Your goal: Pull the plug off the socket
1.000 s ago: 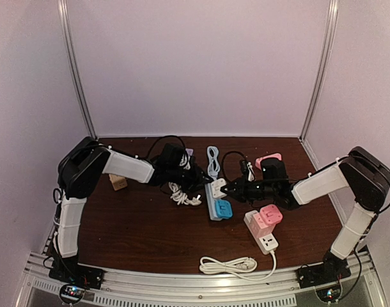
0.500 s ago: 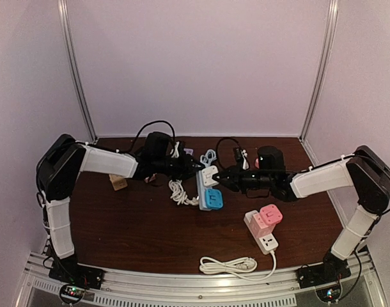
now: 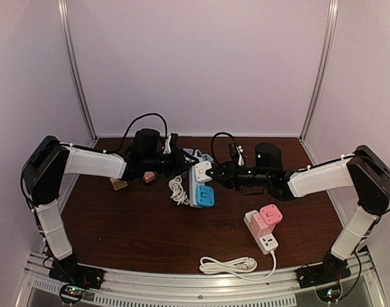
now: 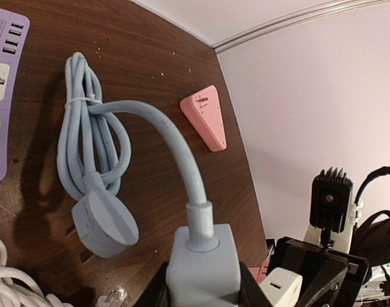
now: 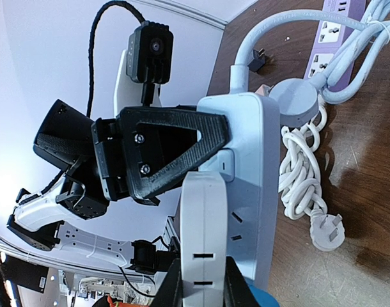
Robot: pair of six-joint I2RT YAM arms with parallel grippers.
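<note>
A pale blue power strip hangs above the table between both arms, a blue adapter on its near end. My left gripper is shut on the strip's cable end, one finger on each side of it. A white plug sits against the strip's face. My right gripper is shut on this plug, which still touches the strip. The plug also shows at the lower right of the left wrist view. The strip's cable curves down to a coil on the table.
A pink and white power strip with a white cord lies near right. A white cable bundle lies under the held strip. A purple strip, a pink wedge and a wooden block lie on the table.
Both grippers have lifted the pale blue strip off the table and carried it left and toward the back. Both arms are stretched out higher than before.
</note>
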